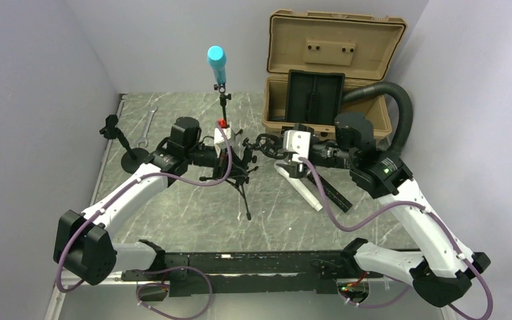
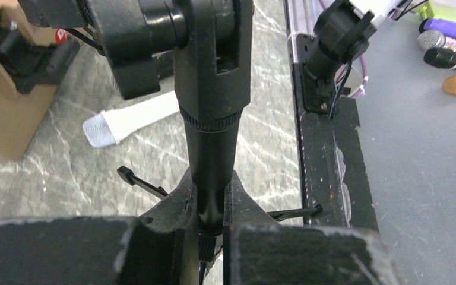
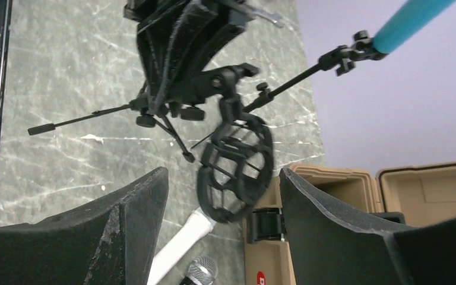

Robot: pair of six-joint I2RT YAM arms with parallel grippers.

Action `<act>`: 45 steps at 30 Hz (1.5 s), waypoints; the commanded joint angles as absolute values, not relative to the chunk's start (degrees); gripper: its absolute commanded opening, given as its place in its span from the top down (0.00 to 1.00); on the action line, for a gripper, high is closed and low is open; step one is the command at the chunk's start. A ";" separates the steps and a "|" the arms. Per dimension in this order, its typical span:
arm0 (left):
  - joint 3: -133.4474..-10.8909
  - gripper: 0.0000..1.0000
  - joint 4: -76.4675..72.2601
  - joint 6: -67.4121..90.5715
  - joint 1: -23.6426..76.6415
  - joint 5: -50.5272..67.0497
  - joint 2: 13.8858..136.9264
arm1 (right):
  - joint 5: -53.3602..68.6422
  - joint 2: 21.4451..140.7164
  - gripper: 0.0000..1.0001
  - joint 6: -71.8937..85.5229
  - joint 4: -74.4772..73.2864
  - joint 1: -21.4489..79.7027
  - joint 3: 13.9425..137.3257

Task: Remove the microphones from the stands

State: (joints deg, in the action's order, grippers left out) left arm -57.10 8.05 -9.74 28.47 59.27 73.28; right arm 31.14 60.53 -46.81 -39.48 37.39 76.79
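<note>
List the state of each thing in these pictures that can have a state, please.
Turquoise microphone: mounted on top of the stand, not yet removed.
Black tripod microphone stand: upright, its pole clamped.
Left gripper: shut on the stand's pole.
Right gripper: open, holding nothing.
Black shock mount: empty.
Tan plastic hard case: lid open.
White microphone: lying on its side.

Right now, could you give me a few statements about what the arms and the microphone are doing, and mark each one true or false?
1. The left gripper is clamped on the black pole of the stand. True.
2. The right gripper is open. True.
3. The blue microphone is held by the right gripper. False: it sits atop the stand.
4. The tan case is shut. False: its lid stands open.
</note>
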 commanded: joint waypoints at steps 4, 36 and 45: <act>-51.87 1.00 11.10 -20.71 22.99 65.84 65.35 | 33.56 55.87 0.28 -41.87 -34.26 34.54 75.57; -25.44 1.00 -41.61 -1.74 -7.59 36.30 62.43 | 37.01 53.60 0.25 -38.91 -31.77 27.77 71.85; -29.30 1.00 -50.30 3.02 -9.62 33.26 76.70 | 37.09 54.32 0.25 -38.85 -31.66 27.40 71.80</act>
